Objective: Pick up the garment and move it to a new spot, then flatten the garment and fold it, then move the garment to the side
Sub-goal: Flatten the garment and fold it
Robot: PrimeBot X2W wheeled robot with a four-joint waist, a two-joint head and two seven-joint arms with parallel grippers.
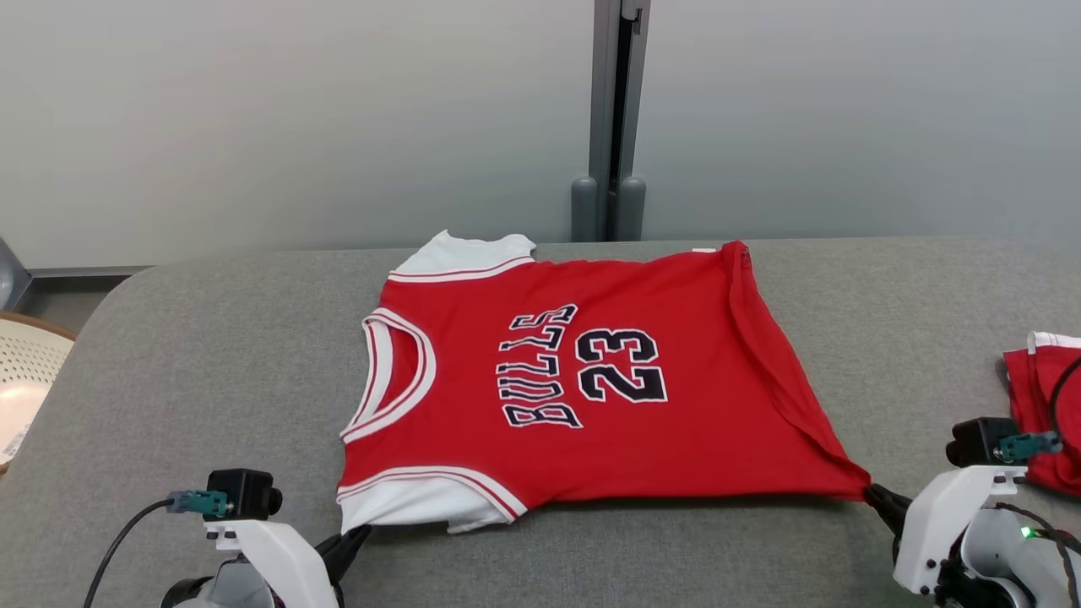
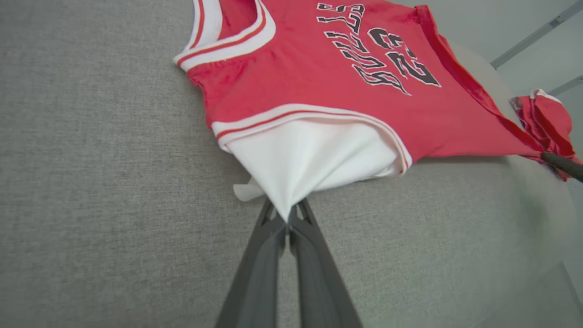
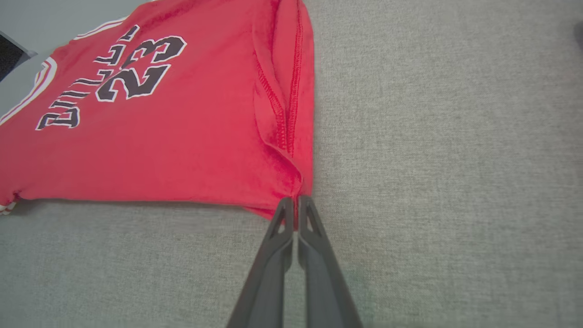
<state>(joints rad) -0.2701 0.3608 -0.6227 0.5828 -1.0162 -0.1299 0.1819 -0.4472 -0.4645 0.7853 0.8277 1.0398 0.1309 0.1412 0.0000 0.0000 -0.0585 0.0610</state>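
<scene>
Head view: the jersey (image 1: 692, 439) lies front up in the middle of the grey worktop (image 1: 211, 338). Its neck is toward my left and its hem toward my right, and the "BULLS 23" print reads sideways. Its far edge reaches almost to the far edge of the worktop.

My left jaws are closed on the white sleeve (image 1: 397, 511) at the near left corner. My right jaws are closed on the near hem corner, at the right. The near edge runs taut between the two grips, with a line of shadow beneath it.

Left wrist view: my two dark fingers (image 2: 255, 273) are pressed together, and the white cloth is drawn to a point between their tips. The red body (image 2: 296, 82) spreads away from that point. The other arm's dark finger (image 2: 565, 165) shows at the far red corner.

Right wrist view: my fingers (image 3: 268, 273) are pinched on the red corner, where the stitched hem (image 3: 291, 91) folds over. The rest of the jersey (image 3: 182, 150) lies flat to the left.

A second red garment (image 1: 1043, 397) sits bunched at the right edge of the worktop, well apart from the jersey. A grey post (image 1: 610, 127) stands against the wall behind.
</scene>
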